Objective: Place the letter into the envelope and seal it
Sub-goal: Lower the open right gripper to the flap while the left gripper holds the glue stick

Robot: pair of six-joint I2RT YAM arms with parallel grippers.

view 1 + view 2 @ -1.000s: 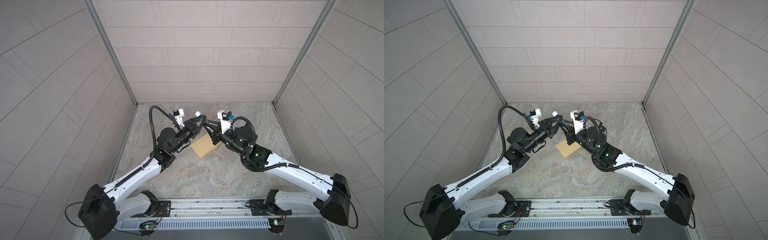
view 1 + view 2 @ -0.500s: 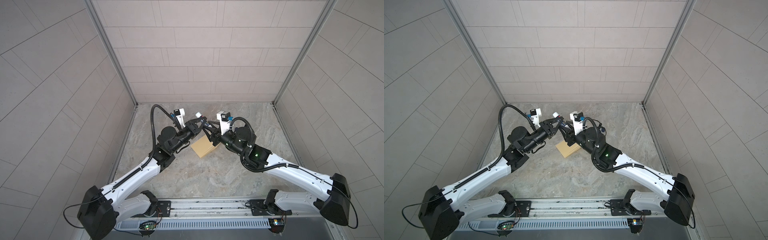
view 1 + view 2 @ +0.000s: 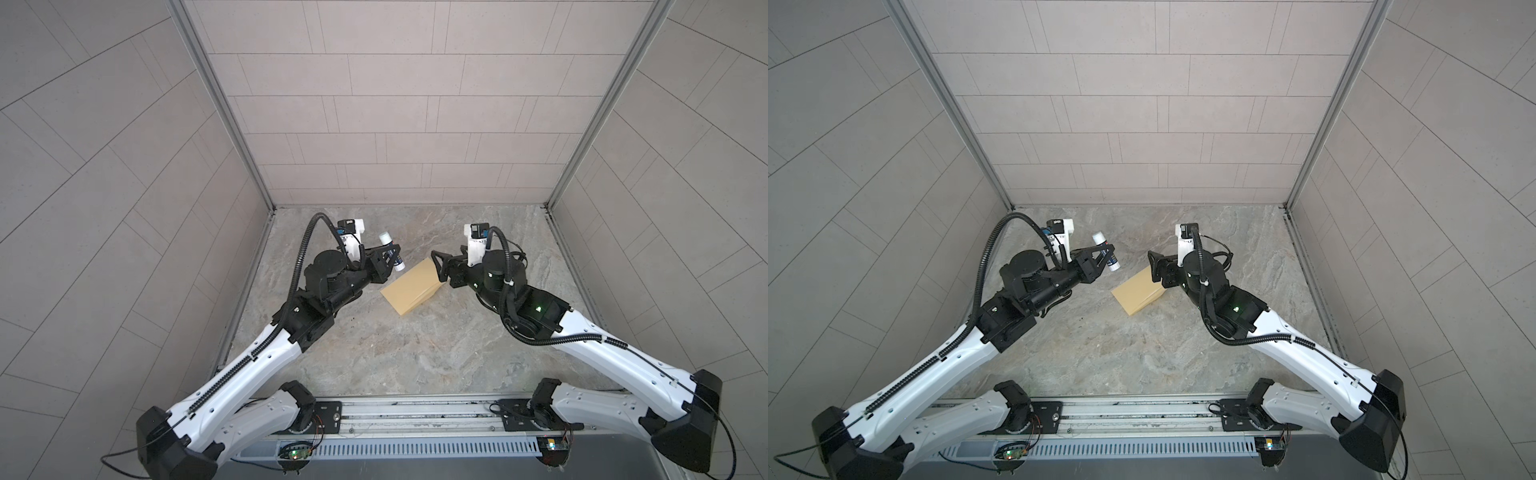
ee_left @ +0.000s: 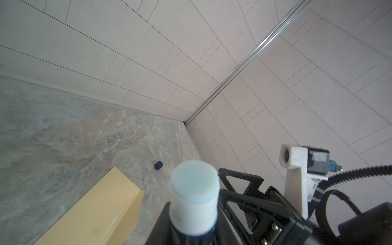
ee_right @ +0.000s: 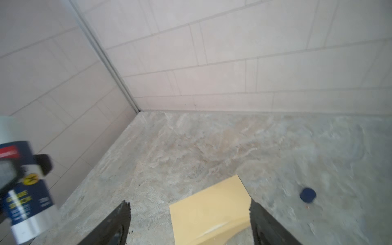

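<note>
On the stone-patterned surface (image 3: 415, 353) I have the envelope (image 3: 409, 289) (image 3: 1136, 293) lying at an angle between my two arms. Left of the envelope, my left jaws are clenched round a glue stick (image 3: 384, 239) (image 3: 1099, 237), held in the air clear of the paper. Its uncapped pale-blue tip (image 4: 195, 182) faces the left wrist camera. Over the envelope's right end my right jaws stand released and spread wide, grasping nothing. In the right wrist view they straddle that end of the paper. Near the envelope, not touching it, a small dark-blue cap (image 4: 158, 165) (image 5: 307, 195) sits on the surface.
</note>
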